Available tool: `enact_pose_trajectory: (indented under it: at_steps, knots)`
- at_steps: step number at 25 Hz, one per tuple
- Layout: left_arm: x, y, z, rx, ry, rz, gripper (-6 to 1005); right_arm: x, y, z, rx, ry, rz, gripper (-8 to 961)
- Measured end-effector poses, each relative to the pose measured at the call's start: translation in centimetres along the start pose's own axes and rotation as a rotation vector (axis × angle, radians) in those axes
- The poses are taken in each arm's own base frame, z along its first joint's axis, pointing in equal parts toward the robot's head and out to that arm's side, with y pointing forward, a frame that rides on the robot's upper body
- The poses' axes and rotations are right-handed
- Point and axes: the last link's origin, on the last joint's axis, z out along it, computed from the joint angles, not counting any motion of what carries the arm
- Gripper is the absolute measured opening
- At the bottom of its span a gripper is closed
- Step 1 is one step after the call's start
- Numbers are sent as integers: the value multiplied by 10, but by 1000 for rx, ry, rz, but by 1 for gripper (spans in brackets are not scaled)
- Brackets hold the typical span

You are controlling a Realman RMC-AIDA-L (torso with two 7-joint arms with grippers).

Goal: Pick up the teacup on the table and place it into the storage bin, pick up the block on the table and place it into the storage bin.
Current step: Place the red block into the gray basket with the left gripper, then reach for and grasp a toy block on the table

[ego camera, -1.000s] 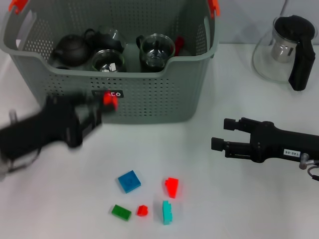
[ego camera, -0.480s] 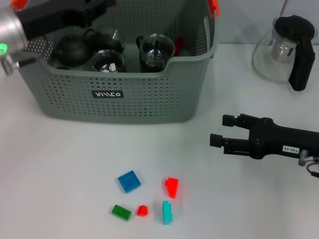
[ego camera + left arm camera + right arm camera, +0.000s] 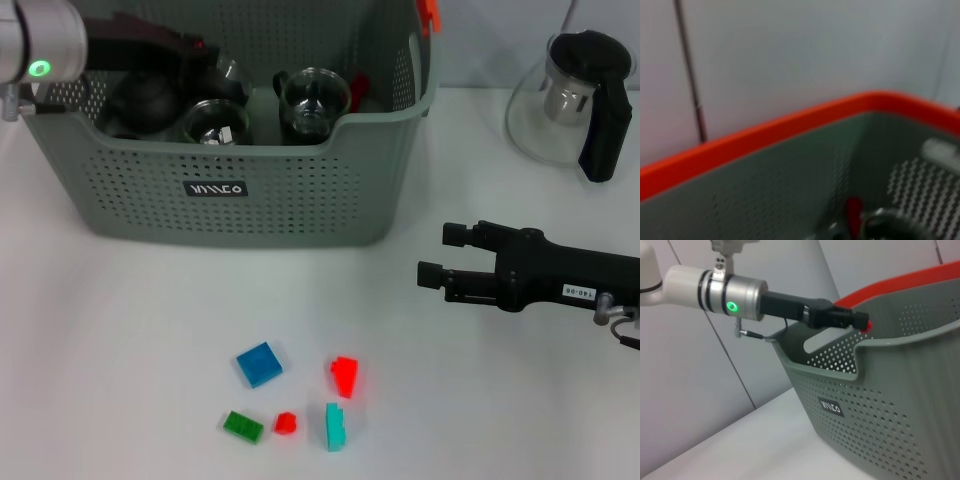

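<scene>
Upper left of the head view, a grey perforated plastic storage bin holds a black teapot and glass teacups; the left hand above clamps a red block, and the right hand hangs with fingers apart.

Storage bin: matt grey perforated plastic. Teapot: clear glossy glass, black plastic handle. Desk: smooth matt white. Blocks: glossy plastic.

The worktop is white and flat. The big grey storage bin sits on it in the upper left of the frame. A glass teapot with a black handle stands in the upper right. Near the bottom middle lie five small blocks close together: a blue block, a green block, a small red block, a bigger red block and a teal block.
</scene>
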Motion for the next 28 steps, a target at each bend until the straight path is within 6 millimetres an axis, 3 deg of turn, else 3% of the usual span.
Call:
enact_pose_trajectory:
  at_steps: [5, 9, 12, 16, 20, 21, 22, 25, 28]
  knots:
    - [-7, 6, 15, 73, -15, 17, 337, 0, 0, 0, 0, 0, -1, 926]
    - [-6, 7, 11, 85, 34, -6, 353, 0, -1, -1, 3, -1, 1, 926]
    - [-6, 5, -3, 75, 107, -64, 418, 0, -1, -2, 5, -2, 2, 926]
    - [-20, 5, -40, -29, 319, -176, 506, 1, -1, -3, 7, -2, 5, 926]
    - [-63, 21, -79, -181, 606, -136, 593, 1, -1, -2, 7, -3, 4, 926]
    - [-85, 25, -90, -180, 683, -114, 615, 0, -1, -2, 6, -4, 4, 926]
    - [-91, 27, -93, -177, 702, -105, 637, 0, -1, -2, 6, -4, 4, 926]
    - [-134, 46, -99, -165, 663, -61, 702, 0, -1, -1, 6, -4, 7, 926]
    - [-163, 68, -102, -188, 596, 2, 695, 0, -1, -1, 6, -4, 9, 926]
